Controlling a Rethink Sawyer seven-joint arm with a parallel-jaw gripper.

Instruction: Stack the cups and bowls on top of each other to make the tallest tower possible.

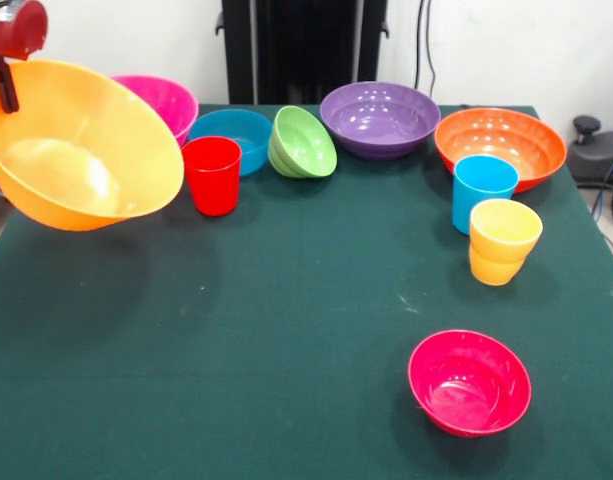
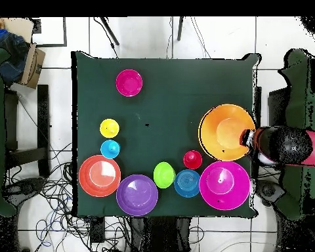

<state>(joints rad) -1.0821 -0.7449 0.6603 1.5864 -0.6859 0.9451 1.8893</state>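
Observation:
My gripper (image 1: 3, 88) is shut on the rim of the large yellow-orange bowl (image 1: 76, 150) and holds it tilted above the table's left edge; the overhead view shows the gripper (image 2: 247, 139) and this bowl (image 2: 227, 132) at the right. The large pink bowl (image 1: 164, 100) sits behind it. The red cup (image 1: 212, 174), small blue bowl (image 1: 232, 135), green bowl (image 1: 304, 142) lying on its side, purple bowl (image 1: 380, 118) and orange bowl (image 1: 500, 147) line the far side. The sky-blue cup (image 1: 483, 190) and yellow cup (image 1: 504, 240) stand at the right. The crimson-pink bowl (image 1: 469, 382) sits near the front.
The green table (image 1: 286, 330) is bare cloth across the middle and front left. The black pedestal (image 1: 301, 50) stands behind the far edge. Chairs and cables lie around the table (image 2: 81, 98) in the overhead view.

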